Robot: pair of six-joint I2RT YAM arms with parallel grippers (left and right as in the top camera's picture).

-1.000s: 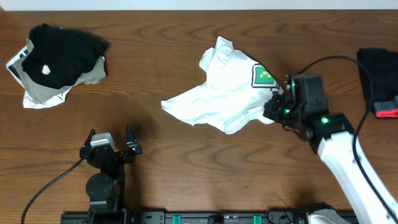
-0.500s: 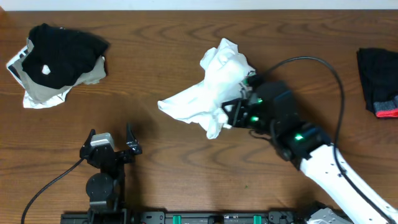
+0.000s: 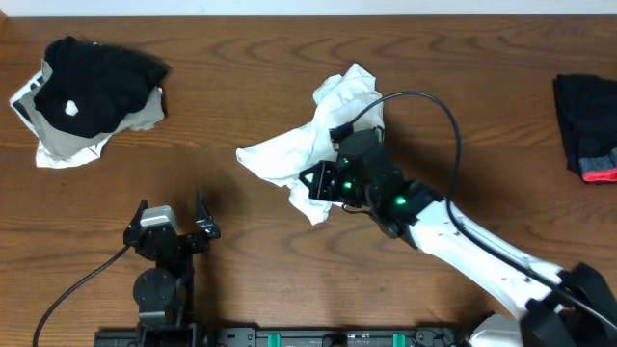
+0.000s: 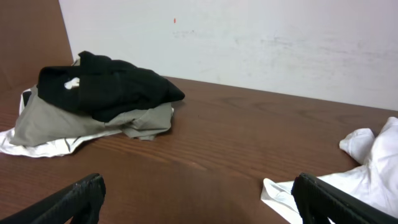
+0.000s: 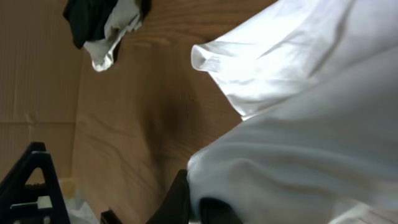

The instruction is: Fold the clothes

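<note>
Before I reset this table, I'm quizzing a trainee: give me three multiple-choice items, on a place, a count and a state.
1. The black garment with red trim lies: A at the table's right edge; B at its centre; C at its left edge.
2. Clothing heaps on the table: A one; B three; C five.
3. The right pincer is: A open in the air; B shut on the white T-shirt; C shut on a black garment.
Key: 1 A, the overhead view shows it there. 2 B, black-topped pile, T-shirt, red-trim garment. 3 B, white cloth bunches around it.
</note>
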